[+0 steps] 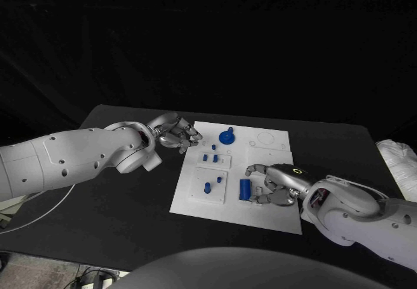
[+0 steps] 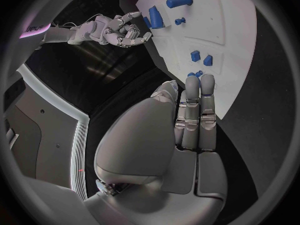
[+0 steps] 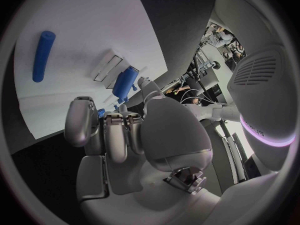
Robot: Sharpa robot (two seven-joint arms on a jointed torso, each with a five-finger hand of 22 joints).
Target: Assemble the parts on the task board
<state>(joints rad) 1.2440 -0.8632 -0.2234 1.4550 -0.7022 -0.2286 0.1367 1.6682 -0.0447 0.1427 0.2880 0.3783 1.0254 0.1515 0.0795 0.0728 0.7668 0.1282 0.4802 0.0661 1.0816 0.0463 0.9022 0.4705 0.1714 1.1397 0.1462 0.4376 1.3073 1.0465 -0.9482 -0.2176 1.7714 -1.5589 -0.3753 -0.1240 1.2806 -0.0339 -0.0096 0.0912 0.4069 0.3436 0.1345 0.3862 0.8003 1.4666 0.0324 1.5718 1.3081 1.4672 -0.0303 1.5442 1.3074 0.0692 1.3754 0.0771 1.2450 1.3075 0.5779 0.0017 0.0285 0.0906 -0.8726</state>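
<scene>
The white task board (image 1: 196,201) lies in the middle of the black table. On it are a round blue knob (image 1: 226,136), small blue pegs (image 1: 210,158) and a blue block (image 1: 245,189). My left hand (image 1: 178,133) hovers at the board's far left corner with its fingers (image 2: 194,105) held close together. I see nothing in it, and a small peg (image 1: 214,146) stands just past its fingertips. My right hand (image 1: 271,183) is over the board's right side, its fingers and thumb part open near the blue block (image 3: 125,82). From the left wrist, the right hand (image 2: 119,32) is close to that block (image 2: 155,17).
A long blue rod (image 3: 44,55) lies on the board away from my right hand. Another blue piece (image 1: 206,186) sits on the board's near left part. A white crumpled thing (image 1: 398,158) lies at the table's right edge.
</scene>
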